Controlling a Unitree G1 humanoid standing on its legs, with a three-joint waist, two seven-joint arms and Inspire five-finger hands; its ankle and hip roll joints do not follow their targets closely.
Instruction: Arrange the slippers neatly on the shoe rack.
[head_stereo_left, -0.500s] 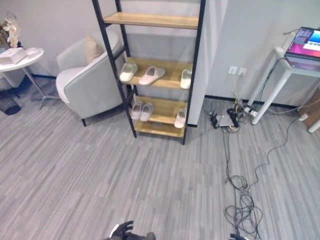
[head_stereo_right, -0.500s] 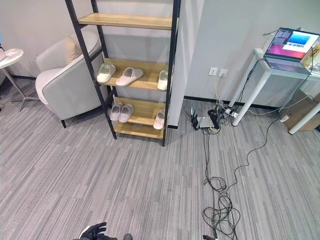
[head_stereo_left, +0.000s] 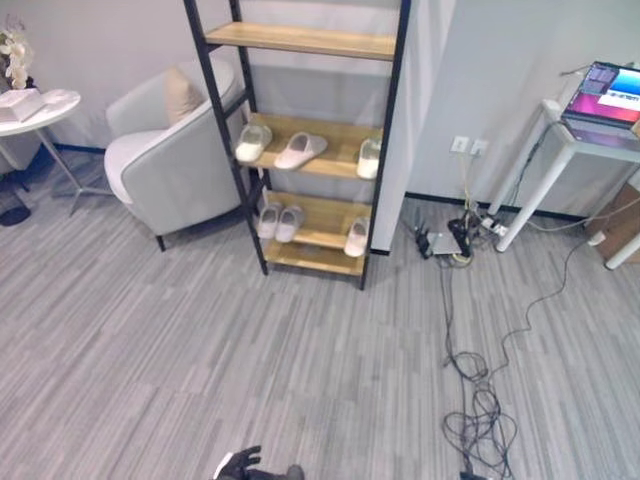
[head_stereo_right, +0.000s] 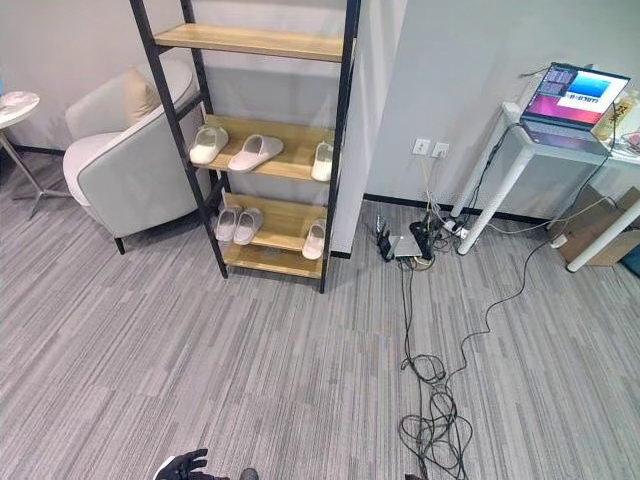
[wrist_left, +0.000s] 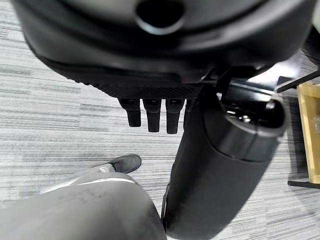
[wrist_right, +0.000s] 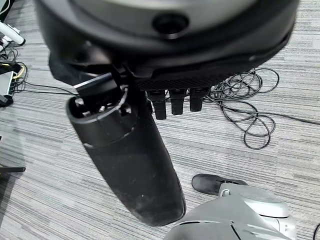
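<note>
Across grey carpet (head_stereo_left: 200, 330), slippers (head_stereo_left: 303, 150) on shoe rack (head_stereo_left: 300, 150), far from empty, relaxed left hand (head_stereo_left: 240, 464) and right hand (wrist_right: 175, 102); mostly toes outward.

Even, bright indoor light, soft shadows under the shoe rack (head_stereo_left: 300, 150) and armchair (head_stereo_left: 165, 165). Laptop screen (head_stereo_right: 575, 95) glows, slightly blown out. Wide-angle bending at head-view edges. Wrist views: near hand bulk blurred, carpet floor (wrist_left: 60, 115) beyond sharper.

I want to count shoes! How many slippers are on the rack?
6. On the middle shelf: one at the left, one beside it, one at the right. On the lower shelf: a pair at the left, one at the right.
</note>
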